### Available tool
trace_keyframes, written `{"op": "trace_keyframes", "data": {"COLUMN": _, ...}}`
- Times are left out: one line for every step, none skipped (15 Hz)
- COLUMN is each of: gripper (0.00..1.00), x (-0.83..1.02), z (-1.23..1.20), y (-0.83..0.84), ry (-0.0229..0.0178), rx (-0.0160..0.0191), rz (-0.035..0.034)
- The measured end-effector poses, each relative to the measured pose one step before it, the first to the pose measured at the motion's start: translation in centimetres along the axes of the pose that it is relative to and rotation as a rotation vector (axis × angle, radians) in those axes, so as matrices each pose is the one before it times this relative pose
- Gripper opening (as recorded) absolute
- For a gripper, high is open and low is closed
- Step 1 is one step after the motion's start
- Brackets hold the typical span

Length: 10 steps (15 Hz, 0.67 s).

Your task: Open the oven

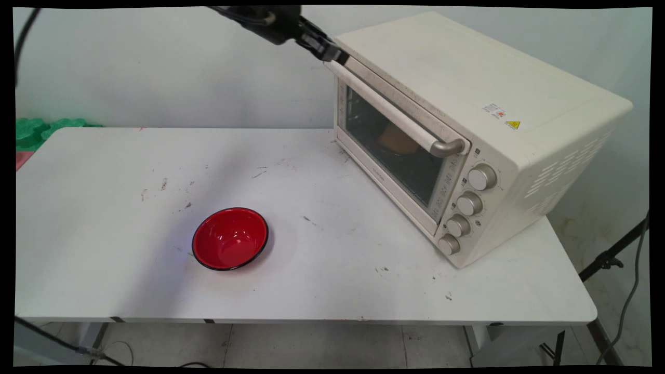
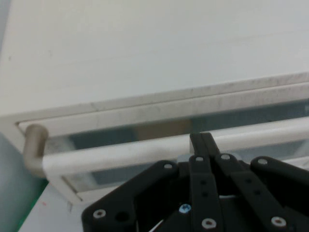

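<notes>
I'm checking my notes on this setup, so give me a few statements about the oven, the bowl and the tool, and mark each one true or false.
1. The oven door is shut. True.
2. The red bowl sits inside the oven. False: it stands on the table, out in front of the oven and to its left in the main view.
3. The tool is at the far end of the oven's door handle. True: its fingers are pressed together against the bar.
4. The bowl holds food. False: it looks empty.
5. The oven has four knobs beside its door. True.
</notes>
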Motion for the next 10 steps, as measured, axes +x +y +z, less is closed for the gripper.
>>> {"op": "trace_keyframes", "data": {"gripper": 0.0, "x": 0.208, "z": 0.407, "y": 0.115, "ry": -0.0012, "rx": 0.00069, "rz": 0.00264}}
{"op": "trace_keyframes", "data": {"gripper": 0.0, "x": 0.299, "z": 0.566, "y": 0.16, "ry": -0.00159, "rx": 0.00103, "rz": 0.00375}}
{"op": "trace_keyframes", "data": {"gripper": 0.0, "x": 0.181, "z": 0.369, "y": 0.088, "ry": -0.00152, "rx": 0.00093, "rz": 0.00224}}
{"op": "trace_keyframes", "data": {"gripper": 0.0, "x": 0.253, "z": 0.53, "y": 0.131, "ry": -0.00257, "rx": 0.00146, "rz": 0.00307}}
{"op": "trace_keyframes", "data": {"gripper": 0.0, "x": 0.251, "z": 0.614, "y": 0.131, "ry": -0.00451, "rx": 0.00177, "rz": 0.00317}}
{"op": "trace_keyframes", "data": {"gripper": 0.0, "x": 0.225, "z": 0.712, "y": 0.149, "ry": -0.00632, "rx": 0.00169, "rz": 0.00159}}
{"op": "trace_keyframes", "data": {"gripper": 0.0, "x": 0.108, "z": 0.48, "y": 0.093, "ry": -0.00511, "rx": 0.00044, "rz": 0.00045}}
{"op": "trace_keyframes", "data": {"gripper": 0.0, "x": 0.15, "z": 0.656, "y": 0.13, "ry": -0.00715, "rx": 0.00096, "rz": -0.00002}}
{"op": "trace_keyframes", "data": {"gripper": 0.0, "x": 0.166, "z": 0.637, "y": 0.145, "ry": -0.0072, "rx": 0.00046, "rz": -0.00073}}
{"op": "trace_keyframes", "data": {"gripper": 0.0, "x": 0.143, "z": 0.497, "y": 0.122, "ry": -0.00592, "rx": 0.00026, "rz": -0.00109}}
